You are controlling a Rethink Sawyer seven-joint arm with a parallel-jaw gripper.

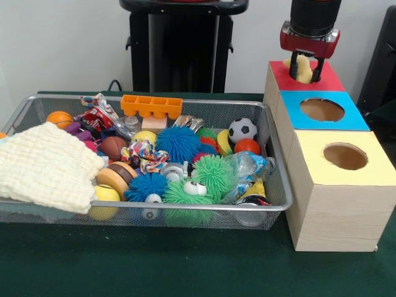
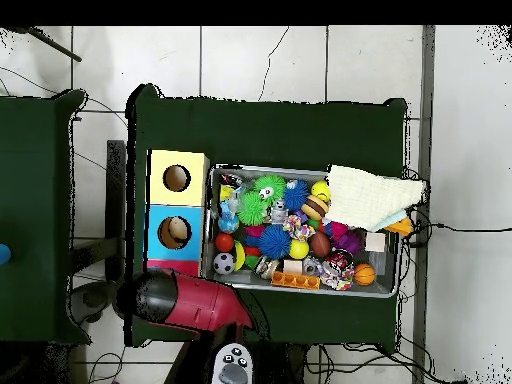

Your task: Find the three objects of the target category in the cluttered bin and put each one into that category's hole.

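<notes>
My gripper [image 1: 304, 69] hangs over the red-topped section [image 1: 334, 79] of the wooden box, right at its hole. It is shut on a pale yellow lumpy object [image 1: 303, 71], which sits low between the fingers at the hole's mouth. The wire bin [image 1: 154, 101] to the left holds several toys: a soccer ball [image 1: 242, 129], blue spiky ball [image 1: 178, 143], green spiky ball [image 1: 213, 174], small basketball [image 1: 59, 119] and an orange tray [image 1: 151, 106]. In the overhead view the red arm [image 2: 190, 300] covers the red section and hides the gripper.
The box also has a blue section with a hole [image 1: 322, 109] and a yellow section with a hole [image 1: 345, 156]. A cream cloth [image 1: 46, 166] drapes over the bin's left corner. The black pedestal [image 1: 179, 46] stands behind the bin.
</notes>
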